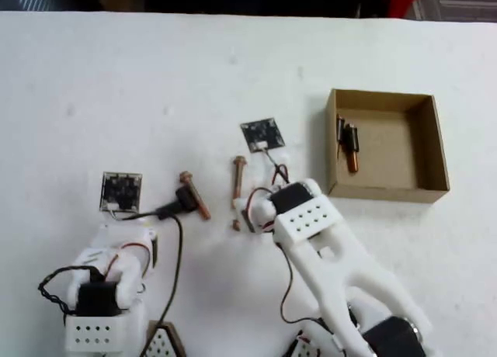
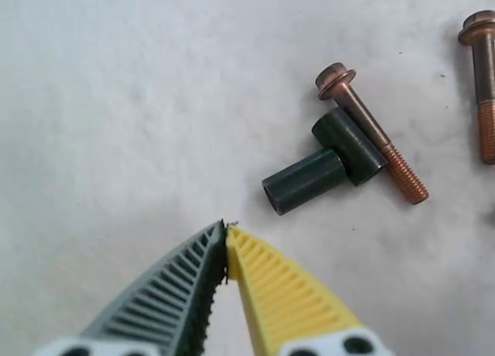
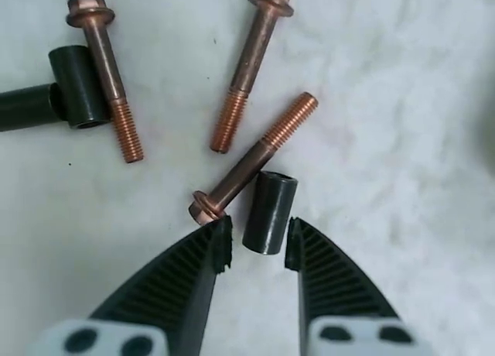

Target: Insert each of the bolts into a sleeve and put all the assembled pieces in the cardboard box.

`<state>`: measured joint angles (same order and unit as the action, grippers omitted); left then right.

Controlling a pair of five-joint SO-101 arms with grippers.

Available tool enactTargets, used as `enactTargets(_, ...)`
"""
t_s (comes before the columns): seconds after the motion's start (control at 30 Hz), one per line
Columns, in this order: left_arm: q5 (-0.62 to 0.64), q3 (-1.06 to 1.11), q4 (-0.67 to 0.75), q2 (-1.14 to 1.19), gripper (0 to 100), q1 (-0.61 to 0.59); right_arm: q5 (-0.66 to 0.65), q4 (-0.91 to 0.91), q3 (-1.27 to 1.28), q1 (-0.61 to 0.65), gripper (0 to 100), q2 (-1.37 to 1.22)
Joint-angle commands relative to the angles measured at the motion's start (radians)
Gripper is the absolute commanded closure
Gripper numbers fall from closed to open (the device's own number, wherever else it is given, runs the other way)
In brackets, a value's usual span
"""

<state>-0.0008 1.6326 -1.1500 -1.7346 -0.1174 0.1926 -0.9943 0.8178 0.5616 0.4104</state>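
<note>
- Closest up, the left fingers (image 2: pixel 226 236), one grey and one yellow, are pressed tip to tip with nothing between them, low over the white tabletop (image 2: pixel 116 100).
- Near their tips lies the first sleeve (image 2: pixel 303 181), dark, its far end butted at an angle against the second sleeve (image 2: pixel 349 145).
- That second sleeve rests against the shank of a copper bolt (image 2: pixel 373 133), which lies beside it rather than through it.
- On the other arm, the right fingers (image 3: pixel 258 248) stand narrowly parted on either side of the near end of a third sleeve (image 3: pixel 271 205); a gap shows at one finger, so they are not clamped on it.
- Just beside that sleeve lies a loose bolt (image 3: pixel 251 161), its head by one fingertip.
- Beyond it lies a farther bolt (image 3: pixel 251 70).
- Off to the right in the high view stands the cardboard box (image 1: pixel 431 151), apart from the loose parts.
- Inside, by its left wall, lies an assembled piece (image 1: pixel 351 146), a bolt in a dark sleeve.
</note>
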Motion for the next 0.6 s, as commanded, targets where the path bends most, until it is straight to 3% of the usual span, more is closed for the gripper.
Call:
enactTargets(0.0,-0.011,-0.012,0.025,-0.01,98,-0.008,0.008,0.018,-0.038,0.007,89.3,-0.054)
enactTargets(0.57,-0.011,-0.012,0.025,-0.01,98,-0.008,0.006,0.077,-0.092,-0.031,89.6,-0.275)
